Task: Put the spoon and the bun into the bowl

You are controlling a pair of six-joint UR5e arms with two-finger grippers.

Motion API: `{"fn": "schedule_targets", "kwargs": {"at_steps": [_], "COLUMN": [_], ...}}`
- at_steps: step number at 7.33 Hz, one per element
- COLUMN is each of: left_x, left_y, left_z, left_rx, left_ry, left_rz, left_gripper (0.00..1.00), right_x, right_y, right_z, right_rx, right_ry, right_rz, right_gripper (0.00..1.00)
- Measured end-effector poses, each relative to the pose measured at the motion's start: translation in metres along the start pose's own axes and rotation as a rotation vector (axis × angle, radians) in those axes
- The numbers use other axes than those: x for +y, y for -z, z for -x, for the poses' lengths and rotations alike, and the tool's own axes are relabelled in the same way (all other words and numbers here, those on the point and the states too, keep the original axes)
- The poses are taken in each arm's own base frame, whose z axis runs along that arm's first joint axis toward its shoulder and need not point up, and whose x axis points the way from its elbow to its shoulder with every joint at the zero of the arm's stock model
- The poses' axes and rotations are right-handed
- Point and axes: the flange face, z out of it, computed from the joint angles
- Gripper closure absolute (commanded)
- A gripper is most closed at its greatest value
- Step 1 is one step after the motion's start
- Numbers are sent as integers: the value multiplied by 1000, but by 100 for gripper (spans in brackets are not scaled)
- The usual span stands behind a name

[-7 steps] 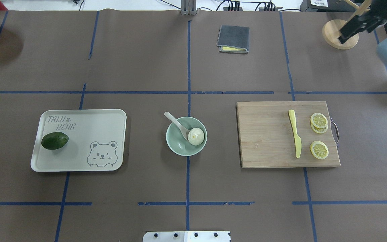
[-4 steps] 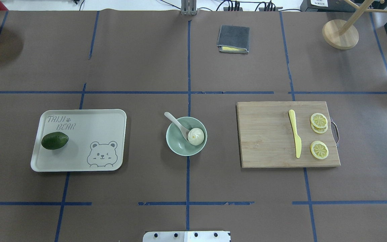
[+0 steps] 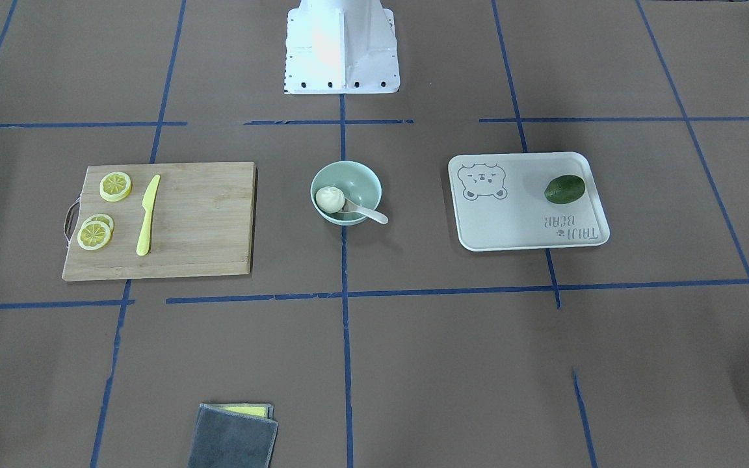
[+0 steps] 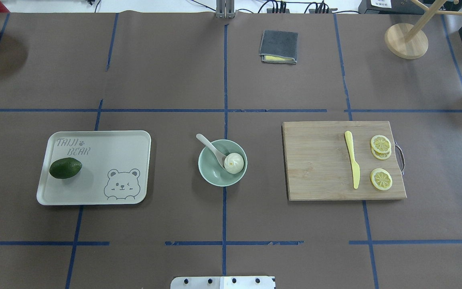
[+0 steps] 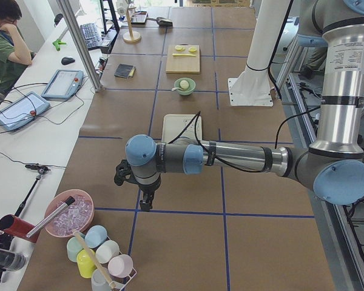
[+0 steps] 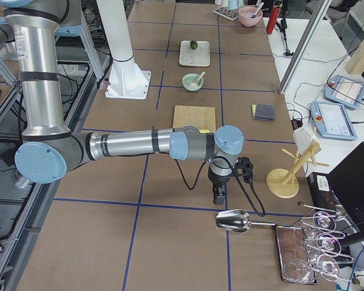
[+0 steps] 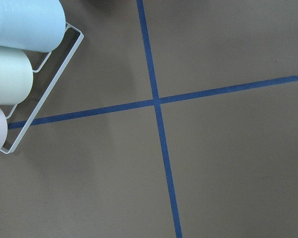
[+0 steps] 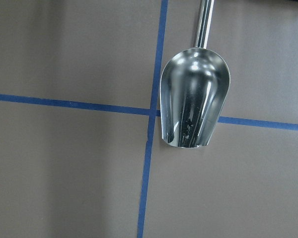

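Observation:
The pale mint-green bowl (image 4: 211, 175) stands at the table's middle. The white bun (image 4: 234, 163) lies in it. The white spoon (image 4: 209, 145) lies with its scoop in the bowl and its handle out over the rim. The bowl (image 3: 356, 175), the bun (image 3: 329, 198) and the spoon (image 3: 369, 214) also show in the front view. My left gripper (image 5: 144, 203) hangs far off at the table's left end. My right gripper (image 6: 217, 195) hangs far off at the right end. Both show only in side views; I cannot tell whether they are open or shut.
A white bear tray (image 4: 106, 148) with a dark green fruit (image 4: 65, 167) lies left of the bowl. A wooden board (image 4: 319, 160) with a yellow knife (image 4: 352, 162) and lemon slices lies on the right. A metal scoop (image 8: 193, 101) lies under my right wrist, a cup rack (image 7: 20, 54) under my left.
The right arm has gone out of the overhead view's top right corner. The bowl, bun and spoon have not moved.

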Motion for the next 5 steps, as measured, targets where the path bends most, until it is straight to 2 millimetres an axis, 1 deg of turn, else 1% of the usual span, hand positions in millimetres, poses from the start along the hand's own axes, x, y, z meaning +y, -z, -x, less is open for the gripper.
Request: {"fn": "schedule_targets", "kwargs": {"at_steps": [3, 5], "left_x": [0, 1], "left_y": [4, 3], "left_z": [-4, -3], "left_rx": [-6, -6], "left_ry": [-8, -5], "left_rz": [-8, -4], "left_gripper": [0, 0], "right_x": [8, 13], "right_y": [-6, -11], "right_z": [-5, -9], "right_rx": [-2, -3], "right_ry": [-8, -12], "right_rz": [5, 13], "right_gripper": [0, 0]}}
